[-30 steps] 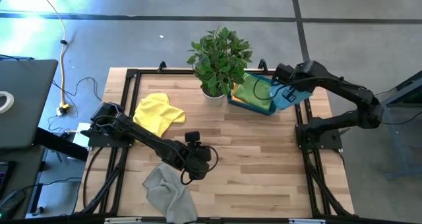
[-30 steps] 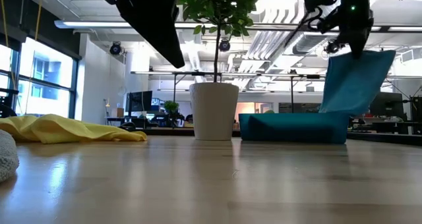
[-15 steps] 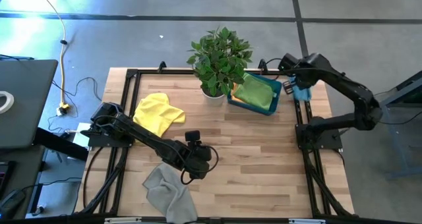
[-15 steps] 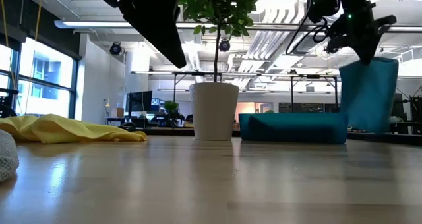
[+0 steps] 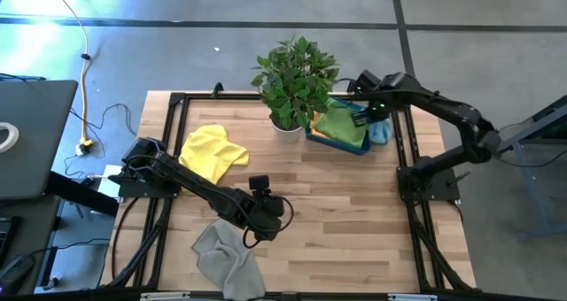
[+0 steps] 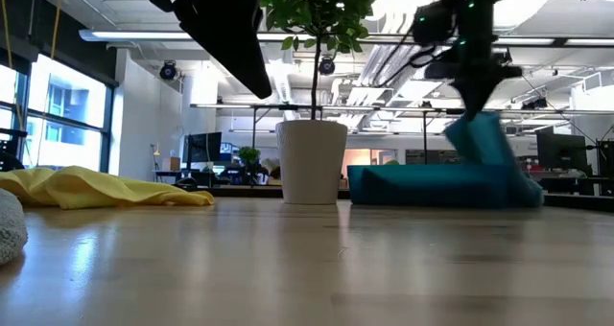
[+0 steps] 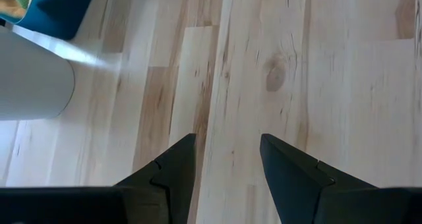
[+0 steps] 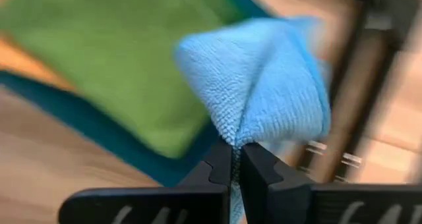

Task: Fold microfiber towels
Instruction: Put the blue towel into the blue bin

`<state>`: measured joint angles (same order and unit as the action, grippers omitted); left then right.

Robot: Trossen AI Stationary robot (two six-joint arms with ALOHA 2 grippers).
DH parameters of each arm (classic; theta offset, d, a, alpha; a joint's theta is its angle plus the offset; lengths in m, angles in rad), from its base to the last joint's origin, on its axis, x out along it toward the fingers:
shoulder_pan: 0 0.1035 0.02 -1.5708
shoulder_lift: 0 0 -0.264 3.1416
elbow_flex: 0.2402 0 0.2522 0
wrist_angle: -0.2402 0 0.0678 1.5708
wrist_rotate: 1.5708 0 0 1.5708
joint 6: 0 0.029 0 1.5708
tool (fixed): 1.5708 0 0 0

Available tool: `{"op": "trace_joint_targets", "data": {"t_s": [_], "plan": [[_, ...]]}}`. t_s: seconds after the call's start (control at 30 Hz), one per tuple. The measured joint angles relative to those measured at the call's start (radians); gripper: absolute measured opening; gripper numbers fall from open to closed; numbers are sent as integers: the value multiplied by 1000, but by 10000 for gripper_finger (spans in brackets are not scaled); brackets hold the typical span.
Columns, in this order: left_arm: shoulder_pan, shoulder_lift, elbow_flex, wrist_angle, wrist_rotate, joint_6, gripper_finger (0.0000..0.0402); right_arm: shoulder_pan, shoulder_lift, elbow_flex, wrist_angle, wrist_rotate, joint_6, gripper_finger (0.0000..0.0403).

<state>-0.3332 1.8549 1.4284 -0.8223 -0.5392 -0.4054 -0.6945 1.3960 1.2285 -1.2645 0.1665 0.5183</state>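
right pincer [image 8: 236, 159] clenched on light blue towel [image 8: 264, 79] | carry into teal bin [image 5: 341, 142], lay on other cloths | left pincer [image 7: 227, 165] released, idle

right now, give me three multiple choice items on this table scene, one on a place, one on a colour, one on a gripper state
1. Where does the crumpled yellow microfiber towel lie?
A. inside the teal plastic bin
B. on the wooden table, on the left arm's side of the potted plant
C. under the grey towel

2. What colour is the soft cloth pinched by the right gripper?
A. light blue
B. orange
C. yellow

3. How does the left gripper stand?
A. shut on a towel
B. open, holding nothing
C. shut on the plant pot

Answers: 1 B, the high view shows it on bare wood; 2 A, the right wrist view shows the light blue cloth gathered between shut fingers; 3 B, only table shows between its fingers.
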Motion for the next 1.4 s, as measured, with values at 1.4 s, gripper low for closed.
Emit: {"op": "trace_joint_targets", "data": {"t_s": [1.4], "plan": [[0, 0, 0, 0, -4, 42, 158, 28, 354, 0, 813, -230, -140, 100]]}}
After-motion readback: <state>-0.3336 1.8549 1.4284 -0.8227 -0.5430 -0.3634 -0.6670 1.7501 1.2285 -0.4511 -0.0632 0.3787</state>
